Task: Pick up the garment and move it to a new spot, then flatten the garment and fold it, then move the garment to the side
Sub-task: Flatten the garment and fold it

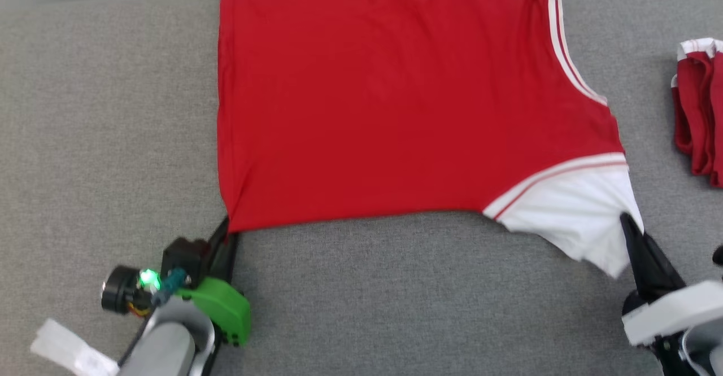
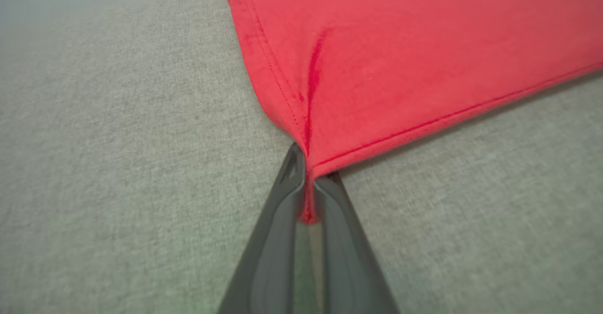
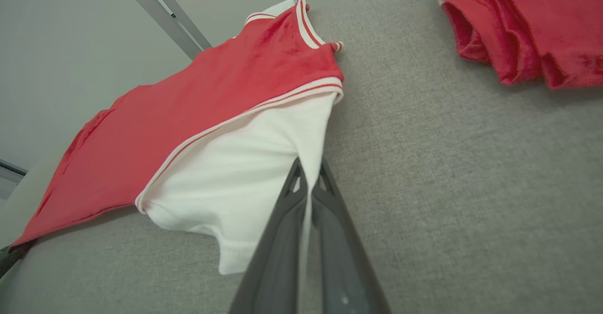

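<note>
1. The grey fabric-covered bench (image 1: 113, 110) carries the work. Its textured cover probably drags on cloth, so a low pull could bunch the garment's lower layer.
2. The red short-sleeved garment with white striped trim (image 1: 384, 110) lies spread across the middle of the bench, with its far edge at the bench's far rim. Unequal travel of the two arms would skew or wrinkle the panel. A push away from the robot could send cloth over the rim.
3. The folded red cloth pile (image 1: 700, 122) sits well apart, at the right. A wide swing on that side could snag it.
4. The white sleeve (image 1: 570, 223) is pinched at its edge by the right jaws, which are pressed together on a thin fold. Under tension the sleeve may stretch or slip free before the body follows.
5. The red hem corner (image 2: 311, 163) is pinched by the left jaws, closed on a narrow tail of cloth. A crease runs up from the pinch. This shallow hold may release if jerked.
</note>
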{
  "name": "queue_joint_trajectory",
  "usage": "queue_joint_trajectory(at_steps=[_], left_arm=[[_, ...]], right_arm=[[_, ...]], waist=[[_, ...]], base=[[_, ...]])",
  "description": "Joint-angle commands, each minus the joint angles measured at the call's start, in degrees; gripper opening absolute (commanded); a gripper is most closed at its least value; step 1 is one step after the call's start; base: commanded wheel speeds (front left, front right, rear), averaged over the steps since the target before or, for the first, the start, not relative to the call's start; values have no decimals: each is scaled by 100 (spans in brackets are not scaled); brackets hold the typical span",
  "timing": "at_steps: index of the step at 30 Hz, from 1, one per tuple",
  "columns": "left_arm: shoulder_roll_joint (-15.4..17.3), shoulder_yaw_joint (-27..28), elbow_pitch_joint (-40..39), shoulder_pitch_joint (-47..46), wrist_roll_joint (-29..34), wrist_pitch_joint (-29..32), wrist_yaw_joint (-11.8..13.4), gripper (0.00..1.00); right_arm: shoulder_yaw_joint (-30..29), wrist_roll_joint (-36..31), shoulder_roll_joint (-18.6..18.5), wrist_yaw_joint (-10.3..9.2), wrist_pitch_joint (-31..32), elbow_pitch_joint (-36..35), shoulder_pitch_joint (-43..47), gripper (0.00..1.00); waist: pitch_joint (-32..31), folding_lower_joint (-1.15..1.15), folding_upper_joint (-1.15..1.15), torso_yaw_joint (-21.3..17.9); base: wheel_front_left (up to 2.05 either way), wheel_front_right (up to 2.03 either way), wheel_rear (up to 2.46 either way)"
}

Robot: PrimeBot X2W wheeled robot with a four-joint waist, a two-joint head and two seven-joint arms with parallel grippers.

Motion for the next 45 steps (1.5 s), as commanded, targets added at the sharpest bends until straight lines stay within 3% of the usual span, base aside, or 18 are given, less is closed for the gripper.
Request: queue_joint_trajectory(at_steps=[1,7,11,14,22,28,36,45], left_arm=[[102,1,-210,515,-62,126,179,0],[224,-77,-2044,2320,-287,753,912,0],[338,-210,-3052,2819,-344,1333,1141,0],[498,-306,-3518,2823,-330,1793,1124,0],[1011,-294,-4411,1760,-457,3250,716,0],[1140,-413,-4331,799,-588,4275,298,0],[1051,-558,-3683,-164,-581,4917,-17,0],[1240,-659,-3443,-933,-489,5393,-361,0]], right_arm=[[-149,-8,98,-11,60,-93,372,0],[-862,-13,740,-12,54,-471,1915,0],[-1106,-58,980,-11,189,-770,2113,0],[-1010,-154,933,-6,460,-964,1770,0],[-1160,-505,486,-7,1667,-1129,511,0],[-1140,-768,270,-7,2537,-947,-345,0],[-916,-1068,200,-7,3093,-592,-1187,0],[-595,-1144,-14,-7,3254,-318,-1734,0]], waist=[[-387,1,0,55],[-534,1,0,110],[-385,1,0,72],[-290,1,0,10],[-163,1,0,-11],[-20,1,0,55],[259,1,0,26],[429,1,0,89]], base=[[0,0,0],[0,0,0],[0,0,0],[0,0,0],[0,0,0],[0,0,0],[0,0,0],[0,0,0]])
